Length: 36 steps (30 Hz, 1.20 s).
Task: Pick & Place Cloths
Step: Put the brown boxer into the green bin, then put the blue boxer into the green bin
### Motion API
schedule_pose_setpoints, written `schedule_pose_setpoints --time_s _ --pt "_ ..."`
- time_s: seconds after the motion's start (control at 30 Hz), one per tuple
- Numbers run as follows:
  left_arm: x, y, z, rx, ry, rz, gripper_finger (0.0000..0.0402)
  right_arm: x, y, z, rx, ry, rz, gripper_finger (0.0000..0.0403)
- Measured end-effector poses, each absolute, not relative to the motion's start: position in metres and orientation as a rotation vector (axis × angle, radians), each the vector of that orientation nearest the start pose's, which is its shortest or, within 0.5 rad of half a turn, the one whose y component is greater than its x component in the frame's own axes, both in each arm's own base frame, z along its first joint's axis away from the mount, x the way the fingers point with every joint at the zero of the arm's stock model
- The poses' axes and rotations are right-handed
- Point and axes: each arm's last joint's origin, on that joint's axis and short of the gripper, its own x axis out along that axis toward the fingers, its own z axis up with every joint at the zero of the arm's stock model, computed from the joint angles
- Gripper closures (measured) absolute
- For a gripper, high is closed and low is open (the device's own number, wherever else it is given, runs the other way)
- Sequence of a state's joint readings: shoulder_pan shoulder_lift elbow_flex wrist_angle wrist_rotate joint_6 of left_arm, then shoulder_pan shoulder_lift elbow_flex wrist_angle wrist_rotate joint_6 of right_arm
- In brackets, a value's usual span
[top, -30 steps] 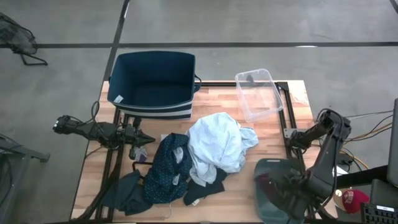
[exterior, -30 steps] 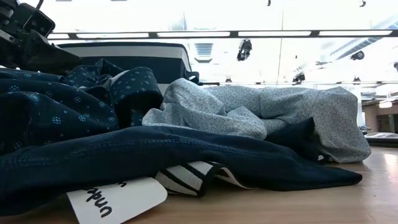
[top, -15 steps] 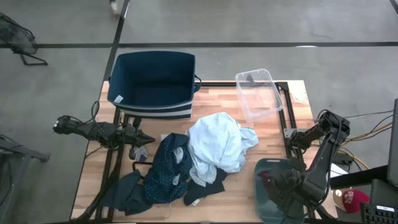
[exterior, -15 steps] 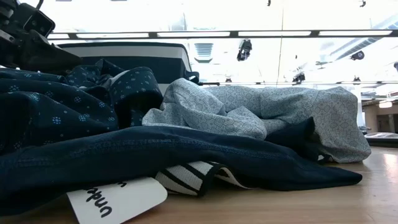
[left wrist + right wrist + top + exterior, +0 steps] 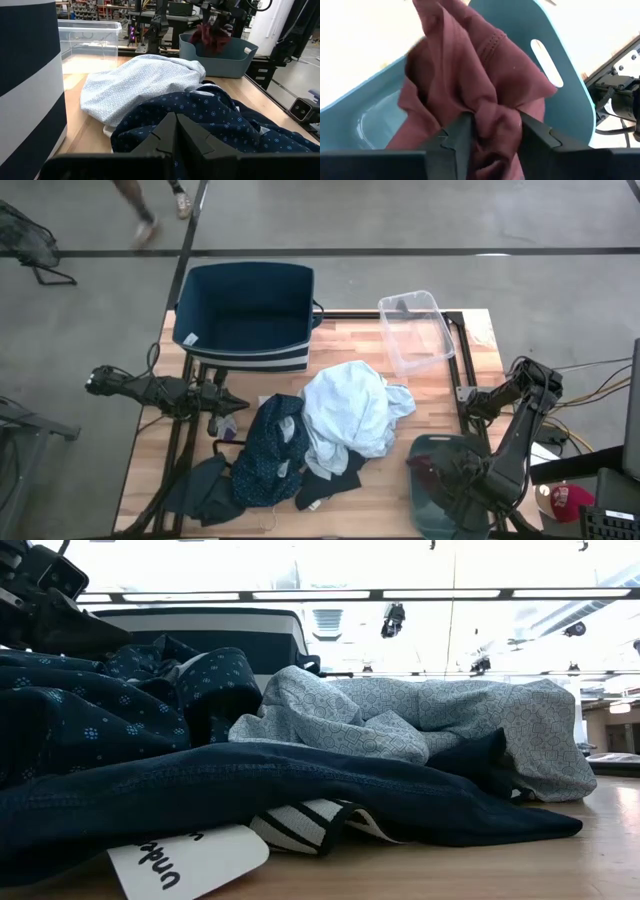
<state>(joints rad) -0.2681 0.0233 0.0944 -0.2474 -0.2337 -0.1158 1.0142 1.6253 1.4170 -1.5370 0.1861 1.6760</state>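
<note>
Right gripper (image 5: 487, 131) fingers opening around maroon cloth (image 5: 470, 75), above teal tub (image 5: 440, 450). Advice: finish the release only once low inside, so no fabric drapes the rim. Left gripper (image 5: 175, 131) closed, waiting by pile.

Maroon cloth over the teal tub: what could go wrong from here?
1. The right gripper is opening around the maroon cloth; it might slip out early.
2. The cloth hangs near the teal tub rim, so a loose end may drape outside on release.
3. The left gripper waits shut by the dotted cloth, so nothing steadies the tub.
</note>
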Motion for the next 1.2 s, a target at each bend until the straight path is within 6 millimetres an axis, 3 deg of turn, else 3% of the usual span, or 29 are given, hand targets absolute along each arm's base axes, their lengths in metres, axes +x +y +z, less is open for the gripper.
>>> schedule_pose_setpoints --time_s 0.37,0.77,0.97,1.2 --pt "0.089 -0.018 0.170 -0.072 0.172 -0.024 0.0383 0.148 0.227 0.280 0.333 1.356 -0.653 0.0220" --pt "0.089 -0.018 0.170 -0.072 0.173 -0.025 0.0383 0.153 0.226 0.281 0.246 1.194 -0.603 0.0206" --pt "0.089 -0.018 0.170 -0.072 0.172 -0.025 0.0383 0.171 0.236 0.283 0.152 1.005 -0.402 0.0215" --pt "0.089 -0.018 0.170 -0.072 0.173 -0.024 0.0383 0.211 0.257 0.277 0.053 0.789 -0.033 0.0237"
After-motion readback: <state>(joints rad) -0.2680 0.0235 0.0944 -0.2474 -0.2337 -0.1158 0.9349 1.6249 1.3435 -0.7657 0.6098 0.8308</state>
